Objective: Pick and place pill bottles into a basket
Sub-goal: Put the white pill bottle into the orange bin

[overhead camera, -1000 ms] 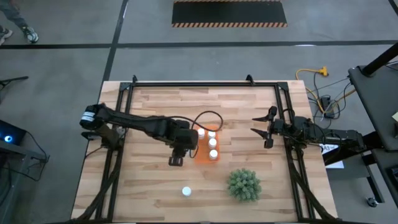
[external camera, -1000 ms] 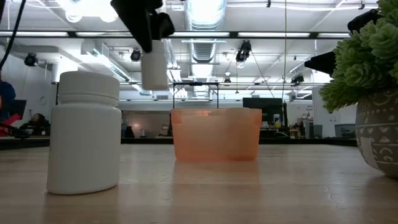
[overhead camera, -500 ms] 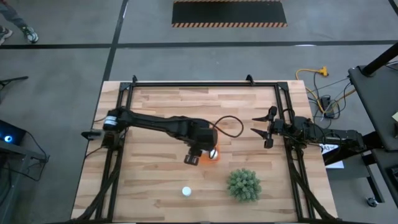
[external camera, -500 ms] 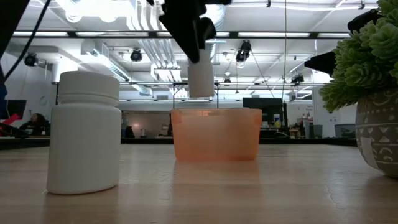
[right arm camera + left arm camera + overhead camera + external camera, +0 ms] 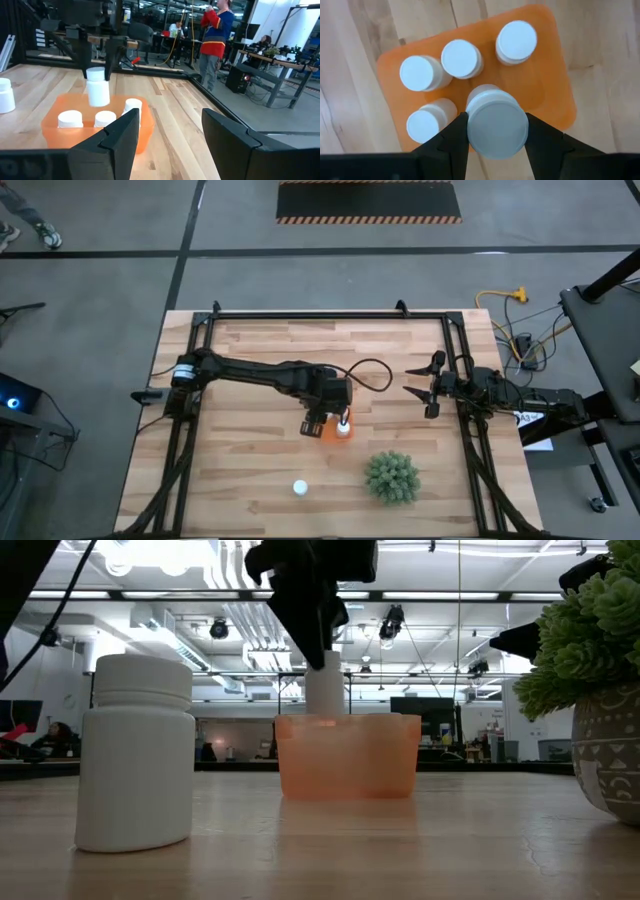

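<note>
Tabletop: left gripper (image 5: 496, 131) lowered bottle (image 5: 497, 123) toward basket (image 5: 555, 70)

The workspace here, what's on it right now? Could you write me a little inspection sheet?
Surface: wooden table, black frame.
Job's things: orange basket holds four pill bottles; a fifth bottle is gripped above it; a sixth bottle stands alone on the table.
Clutter: potted green plant.
Grippers: left pincer shut on the fifth bottle; right pincer open, waiting at the table's right edge.
Cables: black cable on the left arm; yellow cord on the floor.
Surroundings: a person standing beyond the table.
</note>
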Robot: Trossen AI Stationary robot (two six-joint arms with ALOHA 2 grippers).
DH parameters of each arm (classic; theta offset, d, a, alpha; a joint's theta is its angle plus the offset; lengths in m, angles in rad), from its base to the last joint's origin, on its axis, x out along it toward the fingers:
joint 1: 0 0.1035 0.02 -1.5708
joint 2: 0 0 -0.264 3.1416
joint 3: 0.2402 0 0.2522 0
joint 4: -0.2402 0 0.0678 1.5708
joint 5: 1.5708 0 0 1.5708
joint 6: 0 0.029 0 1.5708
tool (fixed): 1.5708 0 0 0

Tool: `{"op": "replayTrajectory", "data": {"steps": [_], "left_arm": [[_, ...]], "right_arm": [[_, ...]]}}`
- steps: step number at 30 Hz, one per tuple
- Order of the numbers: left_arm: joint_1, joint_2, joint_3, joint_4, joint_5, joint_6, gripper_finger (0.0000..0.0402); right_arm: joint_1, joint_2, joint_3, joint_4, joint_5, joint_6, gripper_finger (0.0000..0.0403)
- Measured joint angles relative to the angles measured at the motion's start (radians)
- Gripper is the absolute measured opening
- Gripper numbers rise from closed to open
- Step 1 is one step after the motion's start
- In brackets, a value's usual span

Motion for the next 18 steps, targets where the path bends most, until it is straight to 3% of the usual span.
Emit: {"op": "replayTrajectory", "data": {"steps": [18], "left_arm": [[0.025,0.000,-0.144,0.106,0.006,0.005,0.0141]], "right_arm": [[0.000,0.000,0.000,0.000,0.000,-0.001,0.0206]]}}
